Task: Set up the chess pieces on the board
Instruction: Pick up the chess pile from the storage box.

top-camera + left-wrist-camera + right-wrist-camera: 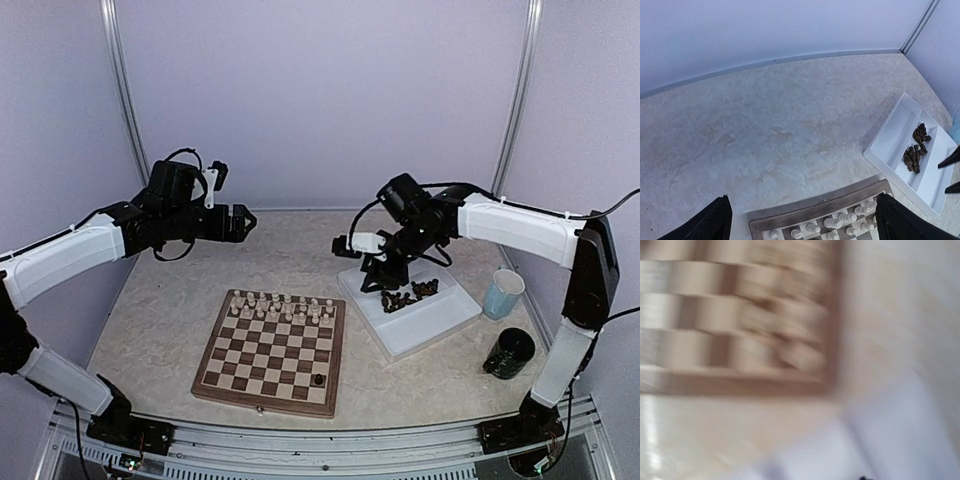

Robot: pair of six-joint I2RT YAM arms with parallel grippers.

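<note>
Pale lilac walls (320,100), marbled beige tabletop (160,310)

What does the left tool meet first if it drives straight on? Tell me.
Probably the bare table just past the far rim of the board; the open left tool has nothing in its way, though depth is unclear.

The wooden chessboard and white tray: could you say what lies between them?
Bare marbled tabletop separates the checkered wooden chessboard from the white rectangular tray, as the top view shows.
</note>
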